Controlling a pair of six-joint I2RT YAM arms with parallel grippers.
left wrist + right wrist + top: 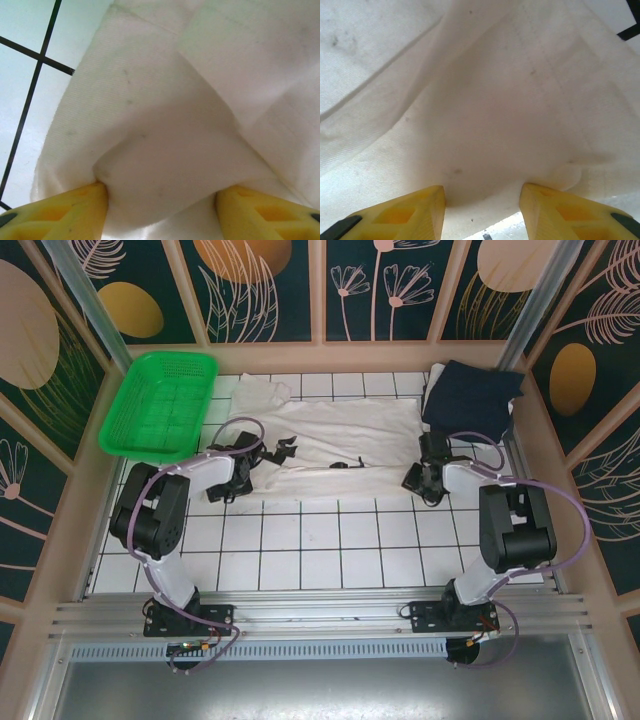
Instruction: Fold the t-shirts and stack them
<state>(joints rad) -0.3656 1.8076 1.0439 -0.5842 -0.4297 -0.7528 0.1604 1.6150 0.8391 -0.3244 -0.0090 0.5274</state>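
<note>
The cream t-shirt (330,435) lies spread flat across the back middle of the table. My left gripper (250,472) is down at its near-left edge, and my right gripper (418,480) at its near-right edge. In the left wrist view the cream t-shirt (165,115) bulges up between the yellow fingers (75,210) of the left gripper (161,192), which stand wide apart. The right wrist view shows the same: a hump of the cream cloth (480,110) between the spread jaws of the right gripper (482,192). The navy t-shirt (470,395) lies folded at the back right.
A bright green mesh basket (160,400) sits tilted at the back left corner. White tiled tabletop (320,540) stretches between the shirt and the arm bases. Patterned walls close in the back and sides.
</note>
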